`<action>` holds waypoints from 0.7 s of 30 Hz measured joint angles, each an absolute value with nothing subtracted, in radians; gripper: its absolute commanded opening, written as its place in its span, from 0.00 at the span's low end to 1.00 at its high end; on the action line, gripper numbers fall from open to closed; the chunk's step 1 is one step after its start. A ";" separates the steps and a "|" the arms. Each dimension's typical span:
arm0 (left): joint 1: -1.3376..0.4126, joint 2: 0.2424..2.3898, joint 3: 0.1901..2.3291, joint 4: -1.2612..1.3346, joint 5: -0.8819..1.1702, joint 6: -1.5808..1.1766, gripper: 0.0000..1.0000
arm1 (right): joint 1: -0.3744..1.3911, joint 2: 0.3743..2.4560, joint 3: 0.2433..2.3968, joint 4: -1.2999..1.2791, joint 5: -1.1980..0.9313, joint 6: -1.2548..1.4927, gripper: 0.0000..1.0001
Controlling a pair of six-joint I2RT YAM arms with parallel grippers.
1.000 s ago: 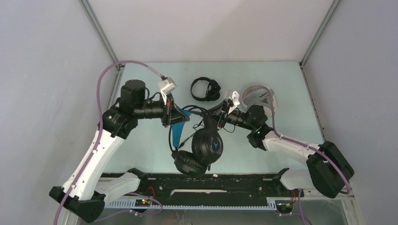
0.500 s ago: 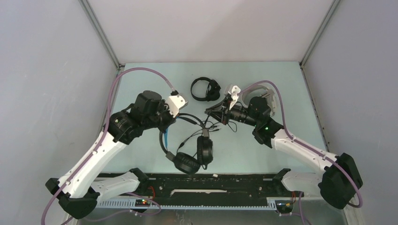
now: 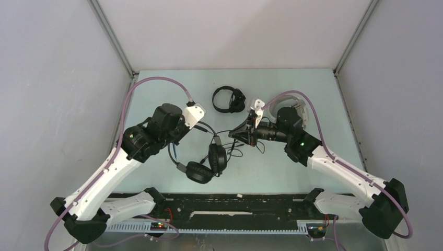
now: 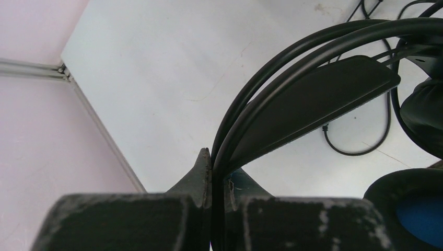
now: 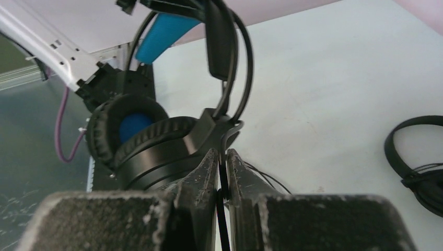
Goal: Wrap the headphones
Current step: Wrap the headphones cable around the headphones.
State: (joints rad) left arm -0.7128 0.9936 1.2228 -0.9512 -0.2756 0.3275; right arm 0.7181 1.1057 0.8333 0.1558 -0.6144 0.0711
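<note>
The bulkier black headphones (image 3: 205, 163) with a blue-lined headband hang at the table's middle, ear cups (image 5: 141, 138) low and close together. My left gripper (image 4: 215, 157) is shut on the thin black headband hoops (image 4: 292, 68); from above the wrist hides the fingers. My right gripper (image 3: 232, 135) comes in from the right, shut on the headphones' thin black cable (image 5: 223, 178) just beside an ear cup. Loose cable (image 3: 237, 149) trails on the table under it. The small slim black headset (image 3: 228, 99) lies coiled at the back. The white headset (image 3: 295, 106) lies behind my right arm, partly hidden.
Grey walls with metal corner posts (image 3: 112, 39) close in the pale table (image 3: 156, 89) on three sides. A black rail (image 3: 235, 205) with both arm bases runs along the near edge. The slim black headset (image 5: 418, 157) lies just beyond my right gripper.
My left arm has turned and carried the bulky headphones left and lower, and the ear cups have swung together. My right gripper has barely moved, still holding the cable.
</note>
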 measured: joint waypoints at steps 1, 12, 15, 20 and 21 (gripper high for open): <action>-0.715 0.994 1.223 -0.950 -0.289 0.331 0.00 | 0.722 1.103 0.833 0.154 -0.628 0.075 0.11; -0.731 0.996 1.223 -0.919 -0.360 0.334 0.00 | 0.756 1.210 0.838 0.359 -0.794 0.345 0.16; -0.733 1.001 1.221 -0.904 -0.381 0.333 0.00 | 0.758 1.264 0.839 0.461 -0.828 0.454 0.21; -0.736 1.002 1.203 -0.878 -0.417 0.323 0.00 | 0.763 1.328 0.839 0.581 -0.859 0.573 0.26; -0.737 1.002 1.201 -0.873 -0.422 0.319 0.00 | 0.766 1.338 0.839 0.596 -0.862 0.588 0.27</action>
State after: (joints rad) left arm -0.7368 1.0016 1.2011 -0.8734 -0.4225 0.3191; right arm 0.7658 1.3376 0.8391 0.5961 -0.8616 0.5877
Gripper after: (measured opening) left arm 0.048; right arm 0.244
